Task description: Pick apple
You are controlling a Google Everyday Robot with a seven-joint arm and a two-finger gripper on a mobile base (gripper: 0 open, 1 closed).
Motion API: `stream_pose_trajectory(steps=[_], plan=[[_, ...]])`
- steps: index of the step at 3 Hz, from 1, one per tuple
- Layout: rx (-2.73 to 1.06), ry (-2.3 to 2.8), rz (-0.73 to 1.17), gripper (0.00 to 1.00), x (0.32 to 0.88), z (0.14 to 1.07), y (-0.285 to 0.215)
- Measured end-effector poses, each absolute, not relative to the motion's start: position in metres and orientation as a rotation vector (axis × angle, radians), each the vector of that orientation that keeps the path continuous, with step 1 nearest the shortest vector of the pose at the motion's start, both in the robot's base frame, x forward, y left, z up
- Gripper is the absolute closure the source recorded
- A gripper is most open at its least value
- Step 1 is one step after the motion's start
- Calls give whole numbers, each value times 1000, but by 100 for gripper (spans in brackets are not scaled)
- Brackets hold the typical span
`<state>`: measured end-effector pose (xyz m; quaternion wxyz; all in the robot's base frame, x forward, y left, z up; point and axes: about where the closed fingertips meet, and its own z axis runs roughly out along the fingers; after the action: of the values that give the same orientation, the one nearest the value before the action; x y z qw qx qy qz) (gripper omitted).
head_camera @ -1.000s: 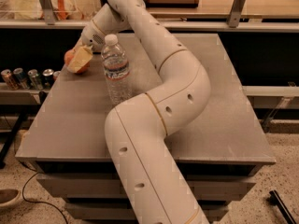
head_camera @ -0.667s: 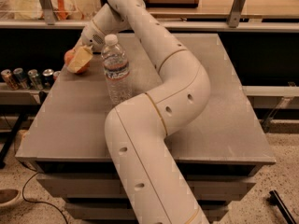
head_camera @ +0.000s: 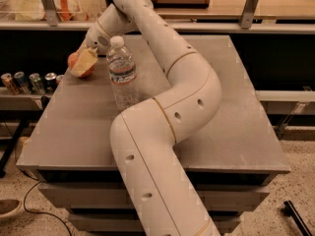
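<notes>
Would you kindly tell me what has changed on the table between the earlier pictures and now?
Nothing has visibly changed. The hand remains at the far left of the table, right at the apple, its pale yellow finger over it. The clear bottle stands upright where it was.

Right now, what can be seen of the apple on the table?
The round red-orange apple sits on the grey table near its far left corner, left of the clear plastic bottle and apart from it. Only its left side and lower edge show; the gripper's pale yellow finger covers the rest. The robot's white hand is just above and right of it, at the finger's top; whether it touches the apple cannot be told.
</notes>
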<state>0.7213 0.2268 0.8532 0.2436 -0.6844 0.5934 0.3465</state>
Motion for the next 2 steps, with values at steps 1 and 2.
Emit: stream_pose_trajectory(steps=[1,2], plan=[[-1870,1621,946,100,721,853,227],[-1870,1621,946,100,721,853,227]])
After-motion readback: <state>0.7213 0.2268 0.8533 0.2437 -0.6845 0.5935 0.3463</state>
